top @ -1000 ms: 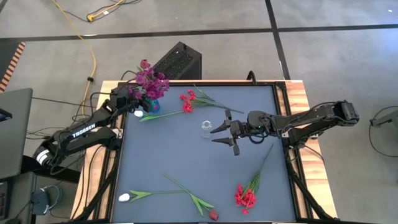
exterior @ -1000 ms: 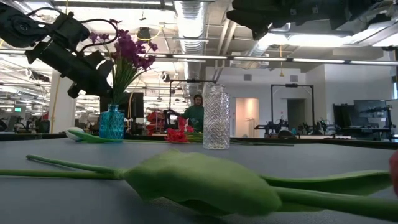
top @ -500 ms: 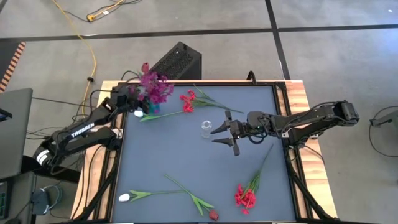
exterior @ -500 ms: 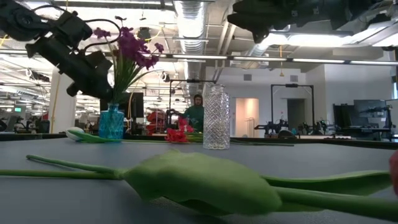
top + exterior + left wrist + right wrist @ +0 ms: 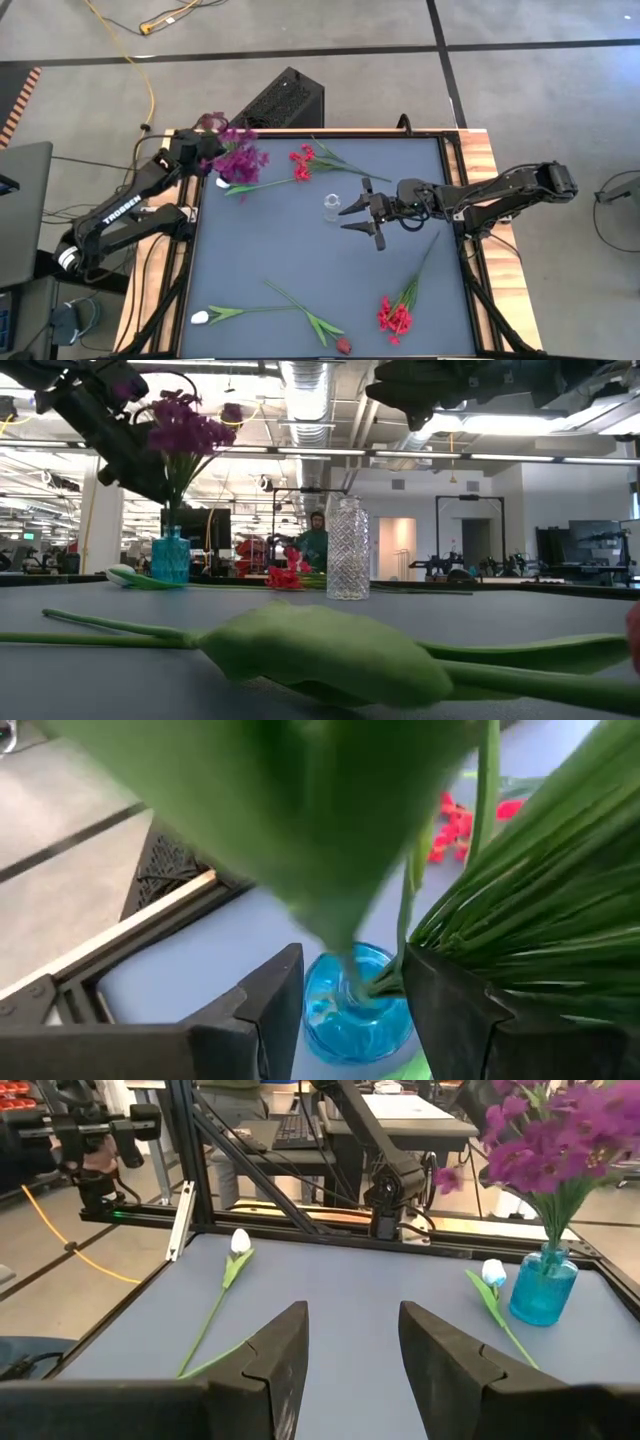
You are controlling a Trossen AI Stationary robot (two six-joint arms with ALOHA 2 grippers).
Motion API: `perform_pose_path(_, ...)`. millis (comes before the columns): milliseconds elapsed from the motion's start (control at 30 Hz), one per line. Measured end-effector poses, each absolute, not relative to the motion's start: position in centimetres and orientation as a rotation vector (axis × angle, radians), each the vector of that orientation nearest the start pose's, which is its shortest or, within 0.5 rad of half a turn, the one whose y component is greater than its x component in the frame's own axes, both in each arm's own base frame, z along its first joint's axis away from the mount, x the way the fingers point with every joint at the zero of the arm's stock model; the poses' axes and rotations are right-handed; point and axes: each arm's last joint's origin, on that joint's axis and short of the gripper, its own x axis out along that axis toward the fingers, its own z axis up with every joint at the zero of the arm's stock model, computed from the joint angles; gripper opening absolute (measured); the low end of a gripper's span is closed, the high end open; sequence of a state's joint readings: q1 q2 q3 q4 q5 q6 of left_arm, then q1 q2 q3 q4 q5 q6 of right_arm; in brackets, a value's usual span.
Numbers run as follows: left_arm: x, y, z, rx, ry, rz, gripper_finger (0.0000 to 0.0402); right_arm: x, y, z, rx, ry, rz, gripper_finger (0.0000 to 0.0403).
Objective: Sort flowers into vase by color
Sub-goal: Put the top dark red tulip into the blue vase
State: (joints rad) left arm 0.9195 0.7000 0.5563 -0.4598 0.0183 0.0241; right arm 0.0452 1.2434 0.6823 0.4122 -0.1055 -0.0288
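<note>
The purple flowers [image 5: 236,155] stand in the blue vase [image 5: 170,555] near the far left corner of the tabletop [image 5: 290,260]; their stems reach down into its mouth in the left wrist view, so that colour looks sorted. The left gripper [image 5: 196,150] hangs above the vase beside the blooms, its two fingers apart with the vase mouth and the stems showing between them, touching neither as far as I can tell, so I judge it open and holding nothing.

The clear glass vase [image 5: 332,207] stands empty near the middle of the tabletop, a little toward the far edge. The right gripper [image 5: 362,213] waits just beside it, fingers spread and empty.

Much is left. One white flower [image 5: 250,185] lies flat next to the blue vase, its head at the vase's foot. A red flower [image 5: 305,163] lies near the far edge. A second red bunch [image 5: 396,314] lies toward the near right corner, its stem pointing at the right edge. Another white flower [image 5: 225,313] lies along the near edge toward the left, with a loose green stem [image 5: 305,313] beside it and a small dark red bloom [image 5: 343,346] at the near edge. None of these is in a vase yet. I see only two vases, so where the third colour belongs I cannot tell
</note>
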Motion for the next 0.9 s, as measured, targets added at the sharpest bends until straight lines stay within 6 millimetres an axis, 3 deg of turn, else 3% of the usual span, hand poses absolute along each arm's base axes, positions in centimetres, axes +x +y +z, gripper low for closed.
perform_pose_path(433,9.5,12.1,23.2,-0.237,0.695,0.778,0.0159,27.0,1.5,25.9,-0.021,0.148,0.152,0.0182)
perform_pose_path(900,8.6,13.3,23.3,-0.266,0.685,0.965,0.0143,27.0,1.5,26.0,-0.019,0.147,0.152,0.0182)
